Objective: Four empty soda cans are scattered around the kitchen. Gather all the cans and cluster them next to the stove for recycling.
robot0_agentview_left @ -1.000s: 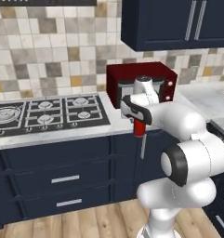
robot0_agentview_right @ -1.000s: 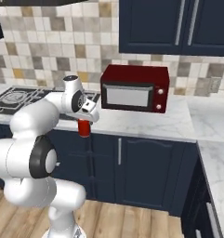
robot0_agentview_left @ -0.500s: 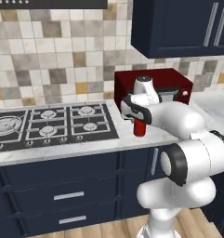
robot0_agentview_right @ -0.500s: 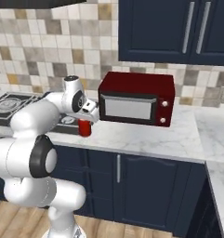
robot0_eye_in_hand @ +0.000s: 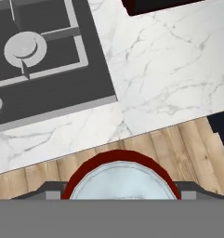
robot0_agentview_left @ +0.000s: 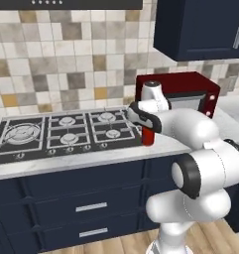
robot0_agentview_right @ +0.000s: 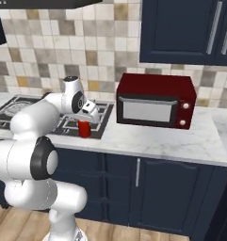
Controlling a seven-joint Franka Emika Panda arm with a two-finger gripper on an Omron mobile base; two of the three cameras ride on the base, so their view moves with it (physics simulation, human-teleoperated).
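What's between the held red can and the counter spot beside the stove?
Nothing visible. The end effector holds the red can near the stove's right edge; the marble counter between stove and microwave lies bare.

Even, bright, shadowless light fills the room, as in any flat render, with no clear source. The white marble counter [robot0_eye_in_hand: 169,69] looks crisp, its veins sharp. A soft sheen sits on the glossy white robot arm [robot0_agentview_left: 190,124] toward two o'clock. The dark red microwave [robot0_agentview_right: 156,101] shows mild pixel softness, no glare, no edge distortion.
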